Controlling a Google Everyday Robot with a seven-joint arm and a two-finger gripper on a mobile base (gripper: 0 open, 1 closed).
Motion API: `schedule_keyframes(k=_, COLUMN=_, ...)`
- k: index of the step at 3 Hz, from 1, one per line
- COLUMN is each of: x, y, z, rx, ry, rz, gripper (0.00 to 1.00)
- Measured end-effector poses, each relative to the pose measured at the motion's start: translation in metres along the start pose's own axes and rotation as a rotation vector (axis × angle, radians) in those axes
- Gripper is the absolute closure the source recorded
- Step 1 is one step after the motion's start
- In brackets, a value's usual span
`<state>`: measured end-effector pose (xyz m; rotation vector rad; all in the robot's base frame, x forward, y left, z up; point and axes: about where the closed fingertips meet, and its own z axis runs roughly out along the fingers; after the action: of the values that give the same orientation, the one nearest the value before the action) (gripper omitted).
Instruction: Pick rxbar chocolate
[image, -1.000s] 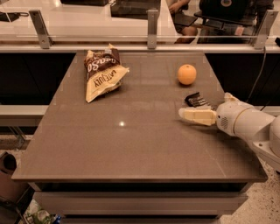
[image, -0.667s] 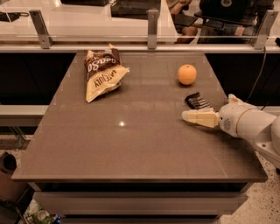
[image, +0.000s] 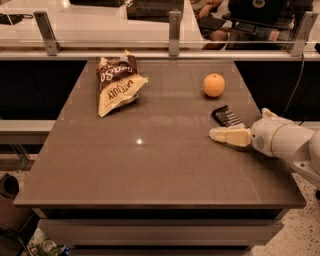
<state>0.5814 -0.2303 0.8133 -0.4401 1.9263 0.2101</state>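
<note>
Rxbar chocolate (image: 227, 116) lies flat on the table (image: 150, 175), right side, not picked yet, with its black wrapper and white lettering facing up. Gripper (image: 216, 134) sits low over the table at the bar, pointing left, on the white arm (image: 285, 142) that comes in from the right edge. Whether the gripper is clenched or released cannot be told from this angle, but the bar is not gripped yet. Orange (image: 214, 85) sits behind the bar, apart from it (not the target). Brown-and-cream chip bag (image: 117, 85) lies far left at the back, well apart. Progress judgement: approach roughly done, gripper at the bar. Left to do: close the fingers on the bar, lift.
</note>
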Motion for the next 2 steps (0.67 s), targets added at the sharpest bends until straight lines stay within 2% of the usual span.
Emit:
schedule_keyframes(k=1, x=0.0046, y=0.0054, z=0.0055, rx=-0.034, ry=-0.011, rz=0.006, gripper=0.18)
schedule_keyframes(k=2, x=0.0019, y=0.0059, z=0.0047, rx=-0.037, ry=-0.012, rz=0.007, gripper=0.41)
